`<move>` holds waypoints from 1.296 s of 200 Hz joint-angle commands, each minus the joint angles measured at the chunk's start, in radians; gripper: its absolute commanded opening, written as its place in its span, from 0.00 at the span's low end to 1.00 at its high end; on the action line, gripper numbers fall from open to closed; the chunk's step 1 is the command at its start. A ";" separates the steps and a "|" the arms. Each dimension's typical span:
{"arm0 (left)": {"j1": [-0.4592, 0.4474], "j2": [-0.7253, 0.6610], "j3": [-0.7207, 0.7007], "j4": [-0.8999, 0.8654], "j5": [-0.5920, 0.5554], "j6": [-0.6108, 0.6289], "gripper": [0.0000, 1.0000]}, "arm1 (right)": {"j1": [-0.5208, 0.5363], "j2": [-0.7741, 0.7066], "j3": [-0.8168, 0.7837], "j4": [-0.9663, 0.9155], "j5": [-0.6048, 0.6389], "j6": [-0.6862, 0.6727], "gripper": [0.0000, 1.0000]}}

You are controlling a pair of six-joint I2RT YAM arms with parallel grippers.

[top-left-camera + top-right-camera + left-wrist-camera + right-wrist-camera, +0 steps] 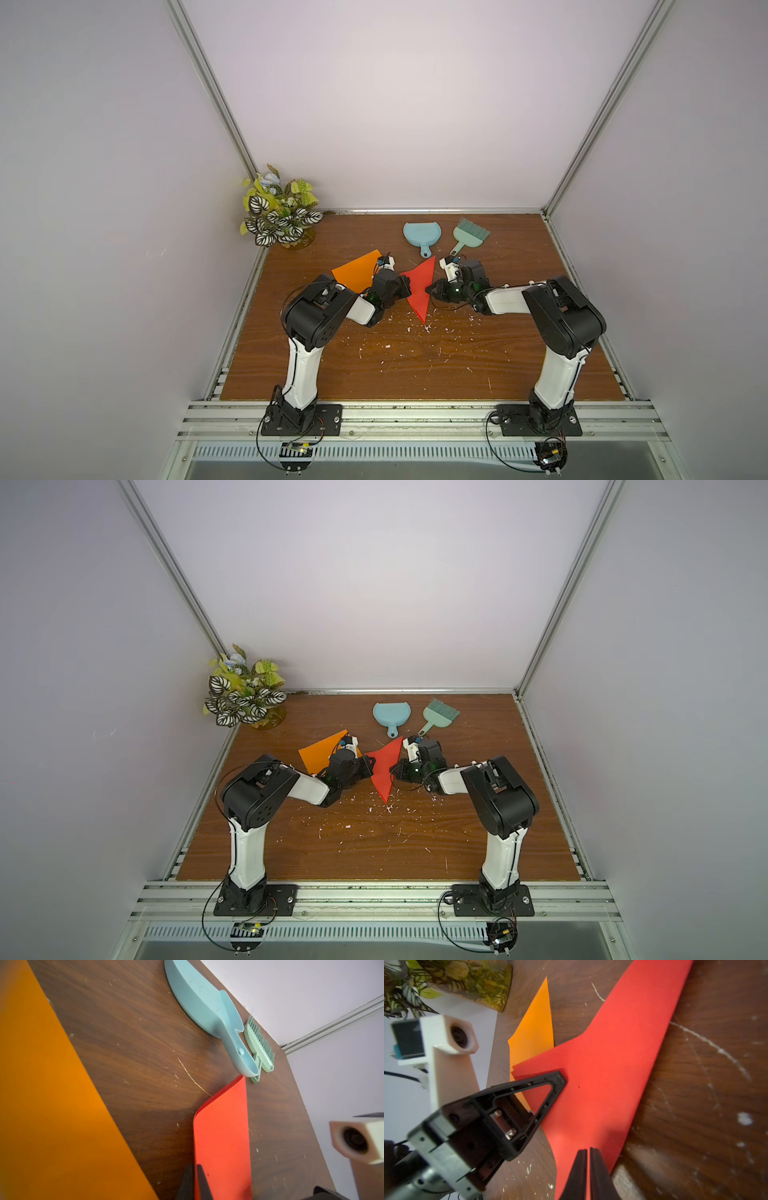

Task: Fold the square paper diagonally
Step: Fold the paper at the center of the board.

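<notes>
I see the red paper (419, 291) between my two grippers, near the middle of the wooden table (498, 365). From above it looks like a triangle, with one point toward the back wall and one toward the arm bases.

The left gripper (408, 286) is clenched on the corner of the paper that is nearest to it. In the left wrist view its dark fingers (202, 1182) are pressed together with the red sheet between them, and beyond the fingertips the sheet stretches out over the table. In the right wrist view two red layers show at this corner.

The right gripper (430, 289) comes from the opposite side and faces the left one. Its fingers (599, 1169) are closed and press on the red sheet near the edge that is nearest to it, so only the left gripper is grasping the sheet.

An orange paper (356, 271) lies flat beside and partly under the left gripper's wrist. Beyond both grippers, toward the back wall, are a blue dustpan (420, 235) and a green brush (468, 235). Small white scraps (428, 328) lie on the table close to the paper's near point.
</notes>
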 commanded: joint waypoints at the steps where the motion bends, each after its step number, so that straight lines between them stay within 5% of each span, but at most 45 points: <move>1: 0.007 -0.003 -0.005 -0.052 -0.023 -0.014 0.01 | 0.016 0.022 0.028 -0.047 0.025 -0.024 0.11; 259: 0.006 0.020 0.007 -0.069 -0.051 -0.031 0.01 | 0.190 -0.120 -0.196 -0.028 -0.024 -0.082 0.11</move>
